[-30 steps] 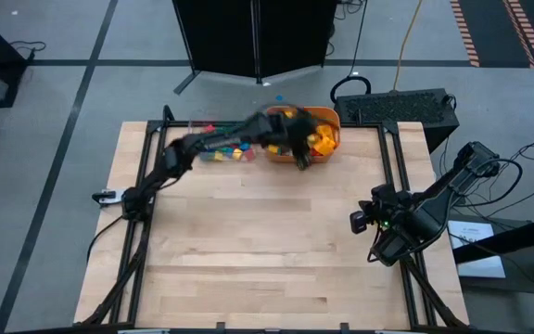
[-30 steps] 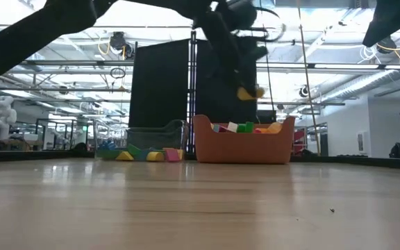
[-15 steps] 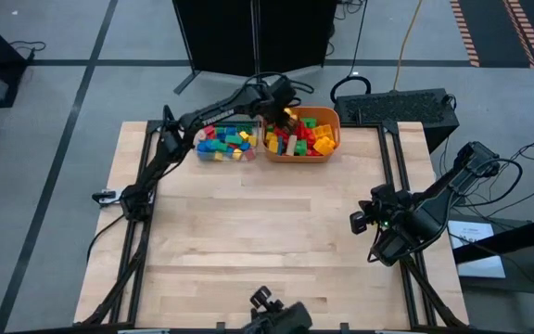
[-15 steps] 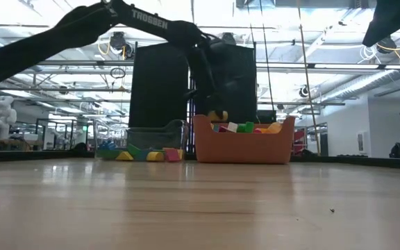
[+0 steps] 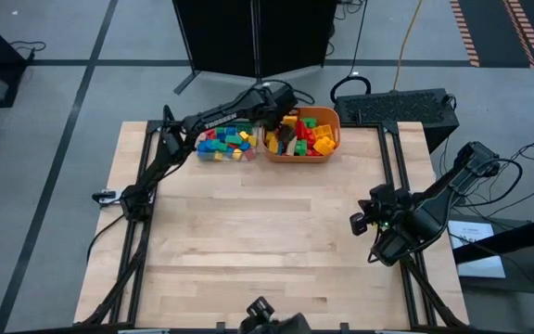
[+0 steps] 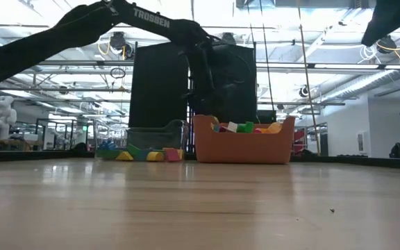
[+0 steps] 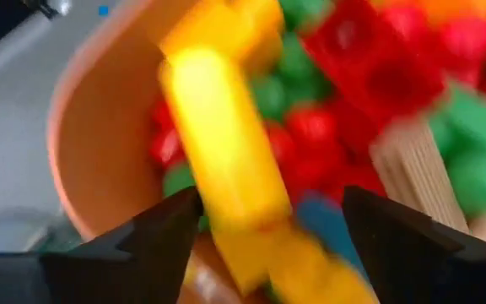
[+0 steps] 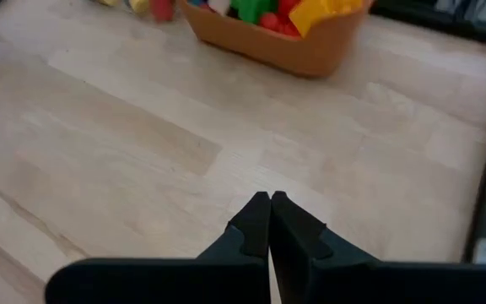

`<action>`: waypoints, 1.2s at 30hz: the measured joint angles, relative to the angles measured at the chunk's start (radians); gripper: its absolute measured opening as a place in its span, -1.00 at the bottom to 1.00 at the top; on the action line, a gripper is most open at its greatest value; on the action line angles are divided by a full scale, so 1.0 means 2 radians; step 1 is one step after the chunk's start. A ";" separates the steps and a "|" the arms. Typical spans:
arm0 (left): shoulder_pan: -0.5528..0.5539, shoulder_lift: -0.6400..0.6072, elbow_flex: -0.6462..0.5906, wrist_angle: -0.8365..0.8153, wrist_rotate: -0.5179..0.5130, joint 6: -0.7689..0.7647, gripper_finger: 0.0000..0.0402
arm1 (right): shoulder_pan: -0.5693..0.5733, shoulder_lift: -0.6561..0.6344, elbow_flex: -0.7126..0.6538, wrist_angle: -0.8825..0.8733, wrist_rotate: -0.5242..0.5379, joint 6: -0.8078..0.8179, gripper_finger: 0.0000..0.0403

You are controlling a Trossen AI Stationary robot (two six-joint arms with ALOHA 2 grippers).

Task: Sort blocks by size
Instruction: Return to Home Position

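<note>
Left gripper (image 7: 268, 203), fingers spread and holding nothing, hangs directly above the orange plastic tub (image 5: 336, 118), a long yellow block (image 7: 218, 143) just beneath among piled blocks (image 5: 311, 139); closed right gripper (image 8: 270, 203) waits well apart.

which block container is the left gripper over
The orange tub, not the clear tray beside it: the open left gripper hangs over its tray-side end.
</note>
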State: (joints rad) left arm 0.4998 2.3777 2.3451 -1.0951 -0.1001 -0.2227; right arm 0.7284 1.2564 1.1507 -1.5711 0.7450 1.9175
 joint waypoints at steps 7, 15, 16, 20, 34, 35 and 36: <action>-0.029 -0.066 0.000 -0.064 -0.013 0.023 0.57 | 0.000 -0.019 0.032 0.000 0.120 -0.068 -0.95; -0.039 -0.174 0.001 -0.047 -0.032 -0.002 0.57 | -0.004 -0.058 0.117 0.004 0.203 -0.395 -0.99; -0.039 -0.190 0.000 -0.039 -0.031 0.004 0.57 | -0.004 -0.062 0.131 0.007 0.215 -0.409 -0.99; -0.044 -0.267 0.000 0.024 -0.024 0.054 0.57 | -0.003 -0.082 0.181 0.007 0.311 -0.442 -1.00; 0.009 -0.502 0.000 0.023 0.081 0.128 0.58 | -0.003 -0.345 0.160 0.055 0.235 -0.582 -1.00; 0.008 -0.514 0.000 0.022 0.093 0.128 0.58 | -0.003 -0.360 0.142 0.084 0.230 -0.606 -1.00; 0.008 -0.528 -0.004 0.021 0.106 0.128 0.58 | -0.003 -0.375 0.122 0.117 0.225 -0.633 -1.00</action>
State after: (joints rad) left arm 0.5167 1.3224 2.3369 -1.0534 0.1116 0.0330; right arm 0.7220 0.5072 1.3946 -1.3378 1.1954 0.6519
